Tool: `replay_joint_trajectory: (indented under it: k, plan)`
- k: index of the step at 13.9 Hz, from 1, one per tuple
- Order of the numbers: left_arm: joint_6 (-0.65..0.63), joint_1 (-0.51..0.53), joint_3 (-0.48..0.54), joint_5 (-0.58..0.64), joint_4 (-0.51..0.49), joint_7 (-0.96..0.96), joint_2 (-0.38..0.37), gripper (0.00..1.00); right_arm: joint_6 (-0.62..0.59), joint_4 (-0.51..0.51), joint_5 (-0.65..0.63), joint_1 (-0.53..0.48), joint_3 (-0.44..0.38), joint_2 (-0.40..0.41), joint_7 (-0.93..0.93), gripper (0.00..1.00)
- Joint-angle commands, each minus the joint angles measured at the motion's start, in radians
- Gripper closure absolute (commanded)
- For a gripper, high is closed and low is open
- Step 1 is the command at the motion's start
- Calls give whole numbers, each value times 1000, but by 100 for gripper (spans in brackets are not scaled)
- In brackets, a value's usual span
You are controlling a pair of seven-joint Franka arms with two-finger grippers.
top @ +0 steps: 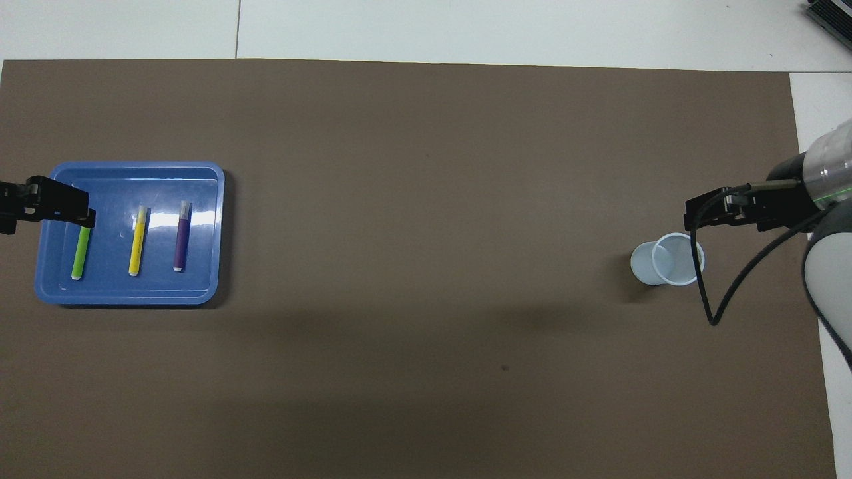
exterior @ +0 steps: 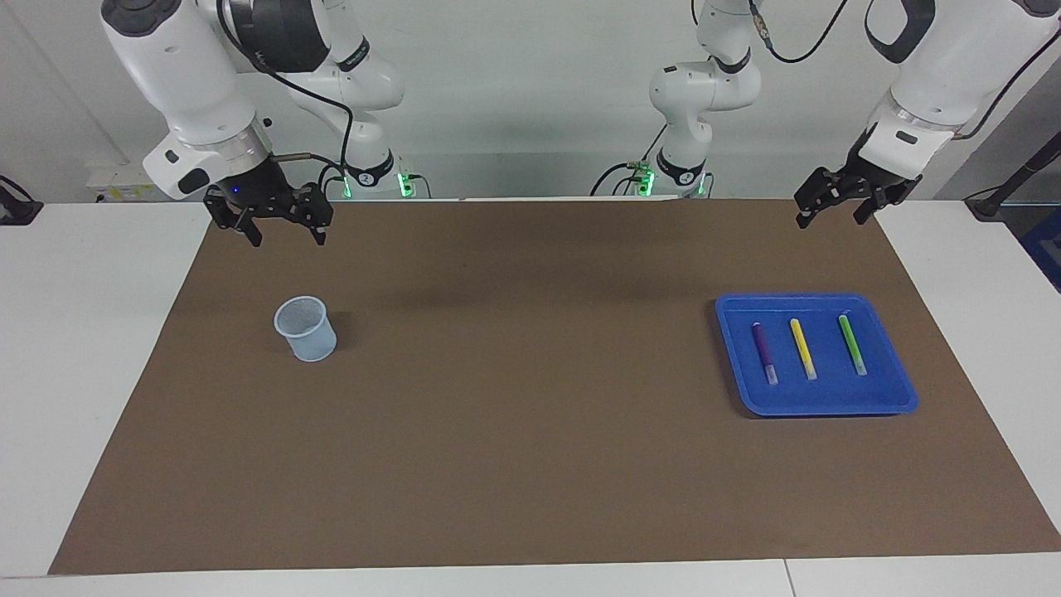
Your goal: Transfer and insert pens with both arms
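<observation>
Three pens lie side by side in a blue tray point(exterior: 821, 396) toward the left arm's end of the table: purple point(exterior: 764, 352), yellow point(exterior: 802, 348) and green point(exterior: 851, 344). The overhead view shows the tray point(top: 200, 199) with the green point(top: 80, 256), yellow point(top: 137, 243) and purple point(top: 181, 236) pens. My left gripper point(exterior: 833, 217) hangs open and empty, high in the air by the tray; in the overhead view it point(top: 66, 207) covers the green pen's farther end. My right gripper point(exterior: 286, 235) hangs open and empty above the mat by a pale translucent cup point(exterior: 307, 329).
The cup point(top: 665, 261) stands upright toward the right arm's end. A brown mat point(exterior: 530, 431) covers most of the white table point(exterior: 83, 332). A black cable point(top: 705, 293) loops down from the right wrist beside the cup.
</observation>
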Motion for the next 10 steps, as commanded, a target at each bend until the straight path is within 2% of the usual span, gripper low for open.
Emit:
replay_joint_trajectory:
  k: [1, 5, 10]
  plan:
    - [1, 12, -3, -15, -31, -7, -27, 0, -5, -5, 1, -9, 7, -13, 16, 0]
    - [52, 40, 2, -15, -92, -7, -55, 0, -5, -6, 1, -9, 7, -13, 16, 0]
    - [207, 40, 2, -15, -291, -7, -131, 0, -5, -6, 1, -9, 7, -13, 16, 0]
